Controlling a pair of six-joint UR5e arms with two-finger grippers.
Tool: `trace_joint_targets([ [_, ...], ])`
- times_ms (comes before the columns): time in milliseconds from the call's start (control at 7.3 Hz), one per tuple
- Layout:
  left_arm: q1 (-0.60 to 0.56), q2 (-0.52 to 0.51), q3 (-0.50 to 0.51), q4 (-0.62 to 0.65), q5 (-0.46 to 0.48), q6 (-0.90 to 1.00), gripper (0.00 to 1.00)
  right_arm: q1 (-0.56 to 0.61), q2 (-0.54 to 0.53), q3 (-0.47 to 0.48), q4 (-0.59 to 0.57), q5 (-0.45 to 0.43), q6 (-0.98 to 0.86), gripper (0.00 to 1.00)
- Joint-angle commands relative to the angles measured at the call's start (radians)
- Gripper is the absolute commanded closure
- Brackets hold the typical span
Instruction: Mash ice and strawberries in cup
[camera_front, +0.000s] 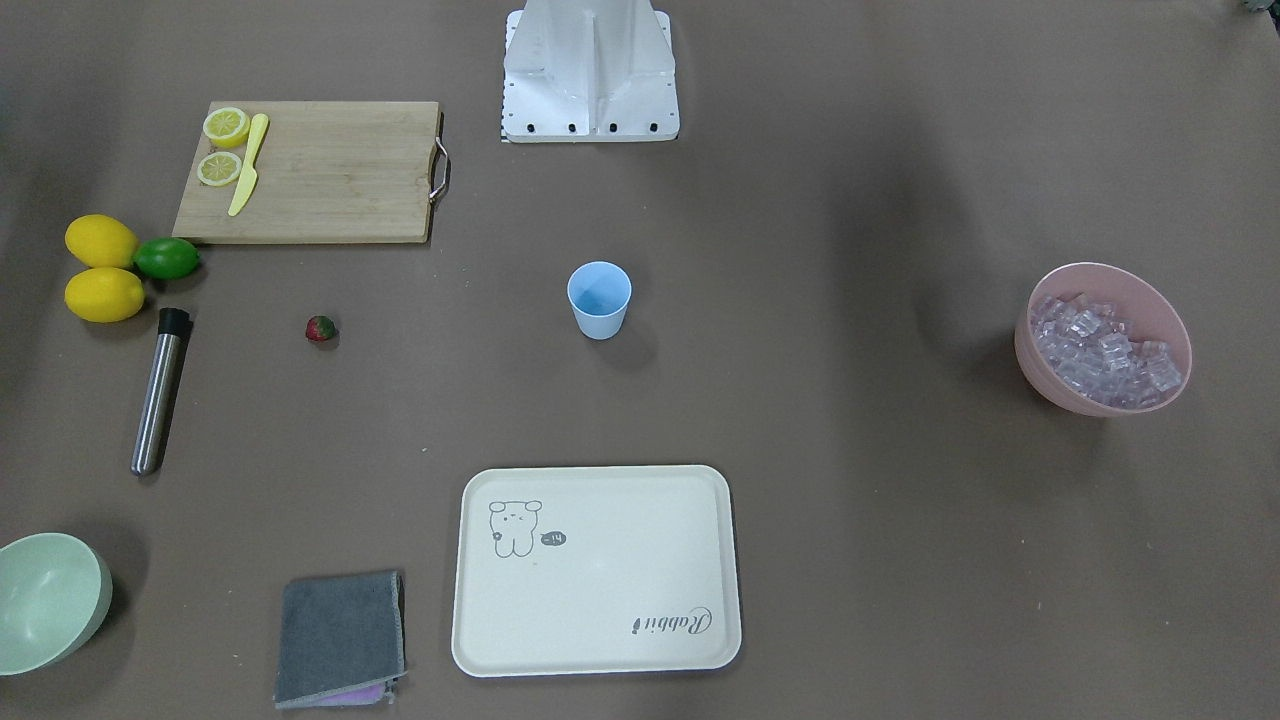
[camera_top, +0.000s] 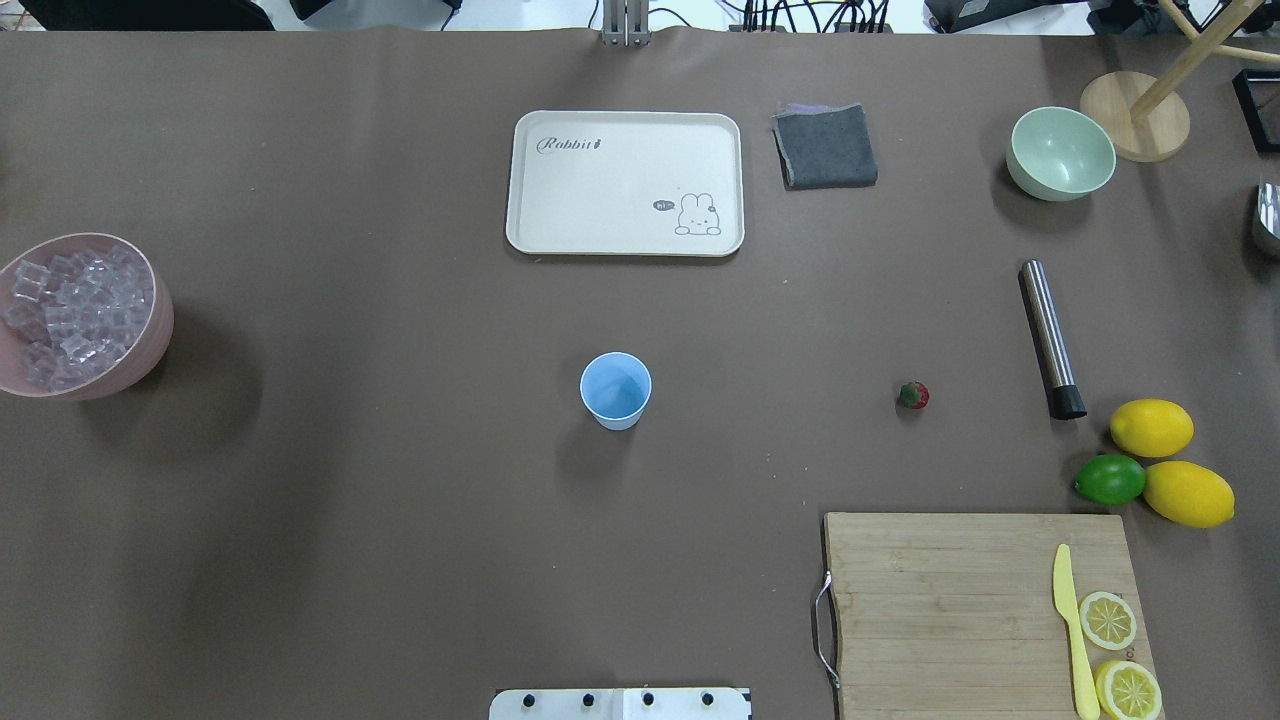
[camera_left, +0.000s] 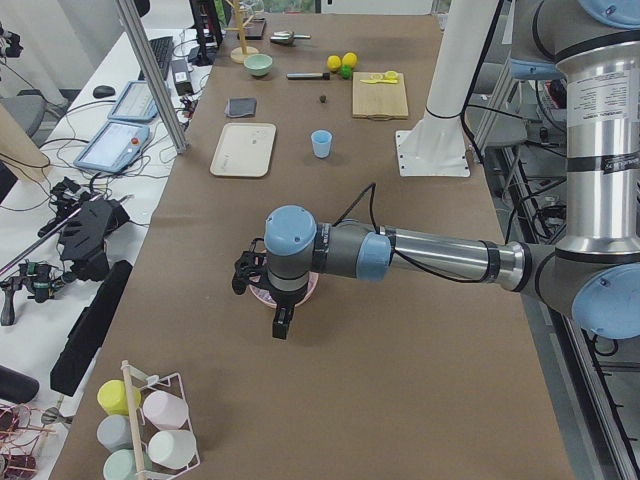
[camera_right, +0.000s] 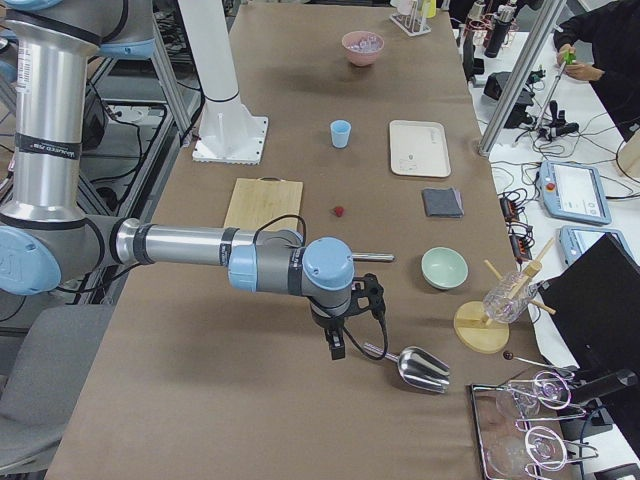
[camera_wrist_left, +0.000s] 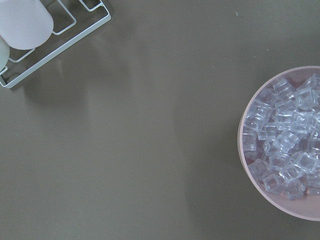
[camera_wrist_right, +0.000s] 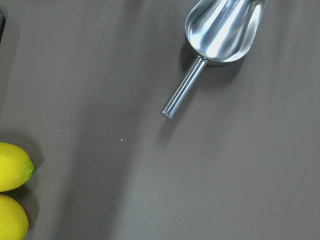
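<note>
The ice looks glassy, the cup smooth matt plastic, the board grained wood, the scoop polished metal

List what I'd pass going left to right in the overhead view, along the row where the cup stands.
pink bowl holding the ice → cup → strawberry → steel rod

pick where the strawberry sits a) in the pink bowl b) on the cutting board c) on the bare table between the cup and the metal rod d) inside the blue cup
c: the strawberry lies on the table, between the cup and the metal rod.
</note>
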Motion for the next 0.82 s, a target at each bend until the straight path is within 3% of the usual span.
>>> trace_joint_targets([
  [0,0.003,0.005,-0.007,0.003,-0.003,-0.011,0.02,0.000,0.000,0.002,0.002,0.002,0.000,0.00],
  [685,0.004,0.003,-0.001,0.004,-0.005,-0.007,0.03,0.000,-0.015,0.005,0.002,0.000,0.000,0.00],
])
